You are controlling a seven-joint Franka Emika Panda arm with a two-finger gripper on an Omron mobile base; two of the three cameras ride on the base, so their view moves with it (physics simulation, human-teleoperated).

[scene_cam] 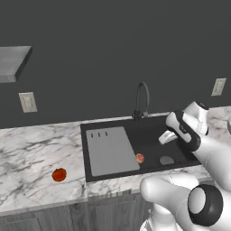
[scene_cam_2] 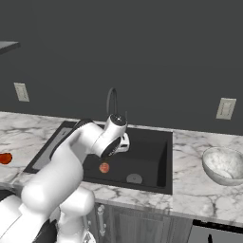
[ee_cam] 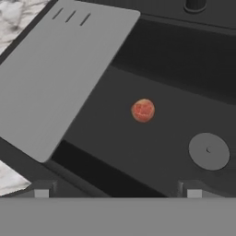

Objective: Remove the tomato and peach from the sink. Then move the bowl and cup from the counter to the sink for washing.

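— Peach first: where is the small pale pinkish-red peach (ee_cam: 143, 110) lying?

— It is sitting on the floor of the large black recessed sink (scene_cam: 149, 135), just beside the grey flat panel (scene_cam: 110, 150) that is covering the sink's left part, and a little left of the round grey drain (ee_cam: 209, 151). Nothing is touching it.

— And the gripper?

— The two-finger gripper (ee_cam: 117, 189) is hanging over the basin, well above the fruit. In the hand view its two small tips are sitting wide apart at the bottom edge with nothing between them, so the jaws are spread and empty. The peach is lying ahead of that gap, which suggests the hand is lining up for a descent onto it.

— What about the small deep red-orange tomato (scene_cam: 59, 174)?

— It is resting on the white marble counter (scene_cam: 40, 153) with grey veins, left of the sink and well apart from it. That half of the clearing looks done.

— The dishes?

— The wide pale speckled bowl (scene_cam_2: 224, 165) is waiting on the counter to the right of the sink. I cannot make out the cup.

— Anything in the way?

— The black gooseneck faucet (scene_cam: 141, 100) is standing at the far rim, behind the arm's wrist, so I judge a straight drop is clearing it.
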